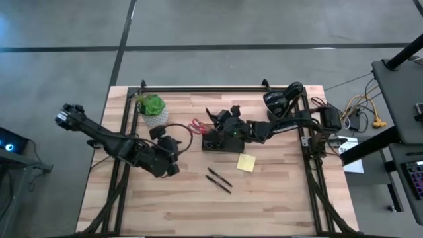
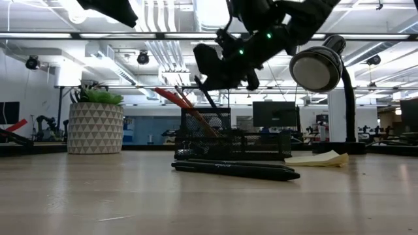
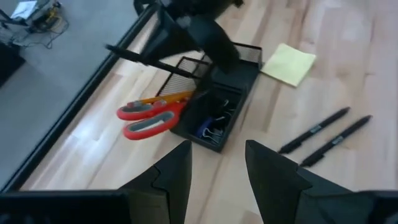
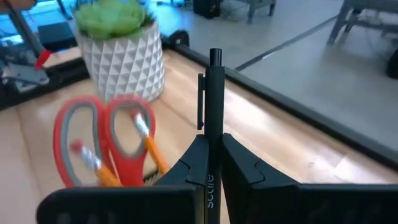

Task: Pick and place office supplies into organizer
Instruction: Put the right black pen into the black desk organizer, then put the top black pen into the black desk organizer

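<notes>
Right claw brings a pen over the organizer.

The right gripper [image 4: 210, 163] is closed tight on a black pen [image 4: 212, 93], hovering just above the organizer [image 1: 219, 143], where the red-handled scissors [image 3: 149, 116] and orange pencil [image 3: 166, 98] already stand. Two more pens [image 1: 219, 180] and the yellow sticky-note pad [image 1: 246, 162] lie on the table beyond it. Next, I judge, lower the pen into a compartment, then release. The left gripper [image 3: 216, 163] waits nearby, fingers apart and empty.

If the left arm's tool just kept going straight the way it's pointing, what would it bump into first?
Most likely the organizer: it lies straight beyond the left tool, whose open fingers frame its near end. The red-handled scissors sit just to one side. Depth is hard to judge, so it might meet the table first.
</notes>
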Available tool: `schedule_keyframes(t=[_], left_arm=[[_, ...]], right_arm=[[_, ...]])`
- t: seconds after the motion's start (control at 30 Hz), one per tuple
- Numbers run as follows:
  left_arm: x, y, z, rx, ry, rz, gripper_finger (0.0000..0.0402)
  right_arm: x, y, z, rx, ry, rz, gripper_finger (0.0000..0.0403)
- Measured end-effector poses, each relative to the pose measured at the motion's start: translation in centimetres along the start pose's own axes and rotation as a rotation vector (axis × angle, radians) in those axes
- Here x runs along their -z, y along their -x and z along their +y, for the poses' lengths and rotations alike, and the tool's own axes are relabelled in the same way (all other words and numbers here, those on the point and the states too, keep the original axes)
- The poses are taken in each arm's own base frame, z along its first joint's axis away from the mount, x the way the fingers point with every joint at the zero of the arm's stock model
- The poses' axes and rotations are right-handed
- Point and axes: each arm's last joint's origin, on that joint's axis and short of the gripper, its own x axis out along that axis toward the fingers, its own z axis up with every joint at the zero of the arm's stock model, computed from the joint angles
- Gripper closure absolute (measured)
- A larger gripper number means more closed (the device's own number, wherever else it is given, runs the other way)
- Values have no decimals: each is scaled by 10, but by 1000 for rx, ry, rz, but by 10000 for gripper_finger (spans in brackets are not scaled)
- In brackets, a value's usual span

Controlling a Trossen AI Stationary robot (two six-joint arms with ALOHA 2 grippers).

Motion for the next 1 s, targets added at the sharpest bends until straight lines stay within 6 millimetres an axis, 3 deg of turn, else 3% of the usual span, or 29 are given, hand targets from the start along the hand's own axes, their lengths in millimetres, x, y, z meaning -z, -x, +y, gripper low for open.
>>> schedule_keyframes(t=[0.3, 0.43, 0.63, 1.0], left_arm=[[-5, -5, 11, -34, 13, 0, 268], [-5, -6, 12, -41, 19, 1, 268], [-5, -6, 12, -41, 20, 2, 268], [-6, -8, 13, -48, 27, 3, 268]], right_arm=[[22, 1, -11, -33, -40, 12, 378], [23, 1, -13, -8, 17, 6, 353], [21, 1, -12, -12, 109, -2, 350], [31, 12, 5, -149, 124, 69, 349]])
